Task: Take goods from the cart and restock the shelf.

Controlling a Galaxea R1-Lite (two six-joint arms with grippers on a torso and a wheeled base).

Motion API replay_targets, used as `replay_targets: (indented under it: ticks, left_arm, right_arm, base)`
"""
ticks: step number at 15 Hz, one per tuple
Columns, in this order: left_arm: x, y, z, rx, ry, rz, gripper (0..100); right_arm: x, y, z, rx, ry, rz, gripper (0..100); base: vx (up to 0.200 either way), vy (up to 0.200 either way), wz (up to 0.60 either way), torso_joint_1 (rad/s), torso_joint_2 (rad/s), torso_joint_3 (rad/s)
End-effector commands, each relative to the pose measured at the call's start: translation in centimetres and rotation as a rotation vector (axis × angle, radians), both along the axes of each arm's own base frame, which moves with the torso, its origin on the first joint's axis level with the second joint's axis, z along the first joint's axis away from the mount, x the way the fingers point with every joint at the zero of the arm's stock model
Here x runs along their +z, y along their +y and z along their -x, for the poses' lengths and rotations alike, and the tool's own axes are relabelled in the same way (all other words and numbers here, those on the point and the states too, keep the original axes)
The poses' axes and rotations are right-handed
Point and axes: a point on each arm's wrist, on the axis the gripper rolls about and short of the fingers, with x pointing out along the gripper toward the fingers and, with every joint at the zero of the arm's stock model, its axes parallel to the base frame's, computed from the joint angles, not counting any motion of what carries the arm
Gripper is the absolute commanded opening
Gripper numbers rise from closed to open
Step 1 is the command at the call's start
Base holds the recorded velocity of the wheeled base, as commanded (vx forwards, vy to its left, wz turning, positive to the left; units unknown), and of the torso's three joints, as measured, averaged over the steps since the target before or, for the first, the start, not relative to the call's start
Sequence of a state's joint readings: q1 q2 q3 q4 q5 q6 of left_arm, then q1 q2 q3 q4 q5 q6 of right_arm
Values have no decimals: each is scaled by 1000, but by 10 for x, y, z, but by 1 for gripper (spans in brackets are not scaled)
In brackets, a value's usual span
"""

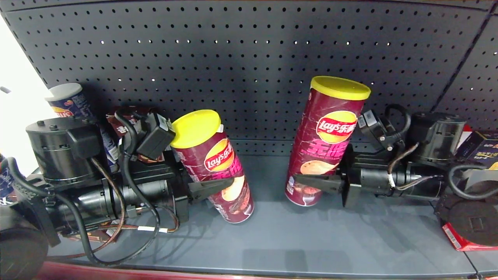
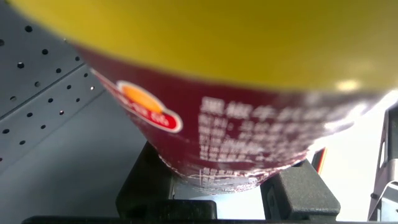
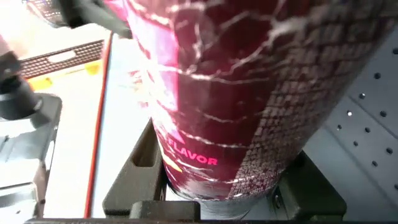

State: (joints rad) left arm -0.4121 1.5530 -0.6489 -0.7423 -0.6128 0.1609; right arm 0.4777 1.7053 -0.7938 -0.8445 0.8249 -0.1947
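glossy left tube (image 1: 218, 163), maroon right tube (image 1: 323, 155), perforated, maybe metal panel (image 1: 249, 58)

Can (image 3: 249, 93): maroon tube, cracked white line pattern, pink-red lettering low on the body. Held across its lower part in the right pincer (image 3: 227, 190), one dark finger (image 3: 134, 180) on each side, both touching it.
Shelf (image 3: 124, 118): grey board under the can; red strip (image 3: 99, 124) along its near edge.
Pegboard (image 3: 367, 118): dark, perforated, just beyond the can on the far side.
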Motion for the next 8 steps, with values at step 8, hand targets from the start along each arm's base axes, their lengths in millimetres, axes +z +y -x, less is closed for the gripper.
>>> replay_targets:
  ticks: [8]
  left_arm:
    - [-1, 5, -2, 23, 5, -3, 0]
  right_arm:
    - [-41, 1, 36, 24, 68, 50, 0]
  base:
    - [0, 0, 0, 0, 0, 0]
